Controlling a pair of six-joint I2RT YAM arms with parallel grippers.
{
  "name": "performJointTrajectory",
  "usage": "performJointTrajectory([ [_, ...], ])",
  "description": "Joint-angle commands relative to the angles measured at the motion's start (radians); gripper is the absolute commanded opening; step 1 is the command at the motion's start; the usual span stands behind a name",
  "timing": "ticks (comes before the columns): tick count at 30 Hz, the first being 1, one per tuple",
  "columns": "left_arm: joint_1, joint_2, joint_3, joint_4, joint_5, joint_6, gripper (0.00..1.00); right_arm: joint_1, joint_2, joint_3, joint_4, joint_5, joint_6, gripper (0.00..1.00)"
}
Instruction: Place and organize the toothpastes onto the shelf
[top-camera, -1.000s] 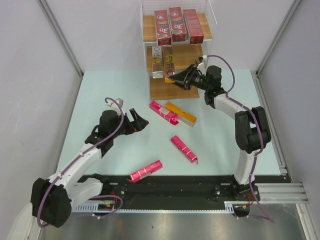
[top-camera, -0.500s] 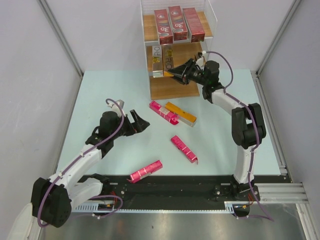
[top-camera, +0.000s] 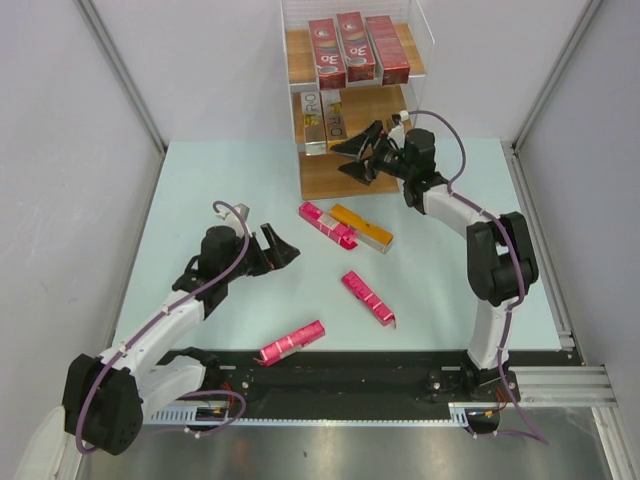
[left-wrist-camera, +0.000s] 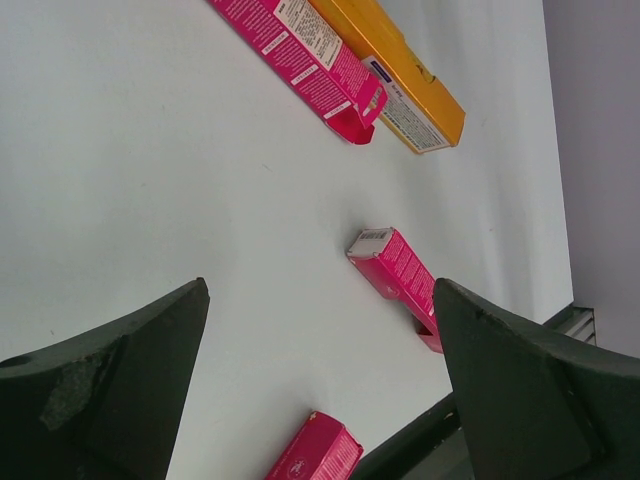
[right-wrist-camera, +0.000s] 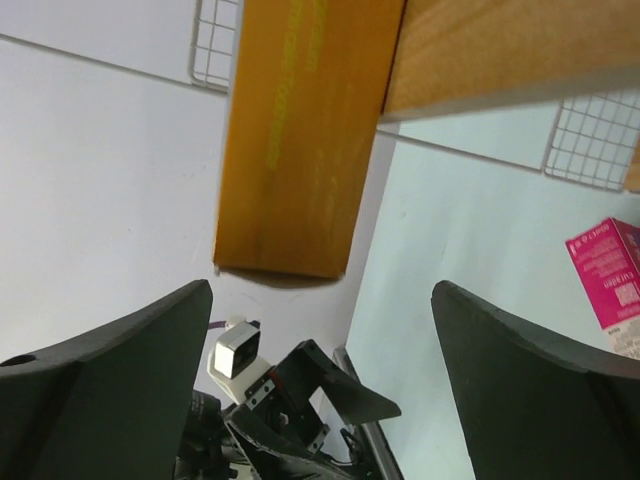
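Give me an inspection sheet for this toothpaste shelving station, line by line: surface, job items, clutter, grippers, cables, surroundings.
Surface: pale green table, no spills seen.
Job's things: shelf at the far edge; three dark red cartons on its top tier, two gold-and-silver cartons on the middle tier, none seen on the bottom board. On the table: orange carton lying against the far pink carton; middle pink carton and near pink carton lie apart.
Clutter: nothing seen.
Grippers: left gripper open over the table; right gripper open in front of the middle tier, holding nothing.
Cables: left purple cable and right purple cable run along the arms.
Surroundings: grey walls; metal rail at the near edge.
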Motion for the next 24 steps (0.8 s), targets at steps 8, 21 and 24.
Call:
performJointTrajectory([
  [8, -0.003, -0.021, -0.013, 0.051, 0.019, -0.004, 1.0, 0.001, -0.267, -0.112, -0.199, 0.084, -0.206, 1.0],
  [21, -0.004, -0.013, 0.018, 0.004, 0.016, 0.037, 1.0, 0.053, -0.536, -0.296, -0.762, 0.508, -0.776, 1.0],
  [24, -0.004, -0.01, 0.03, -0.014, 0.011, 0.049, 1.0, 0.054, -0.559, -0.362, -0.773, 0.544, -0.82, 1.0],
])
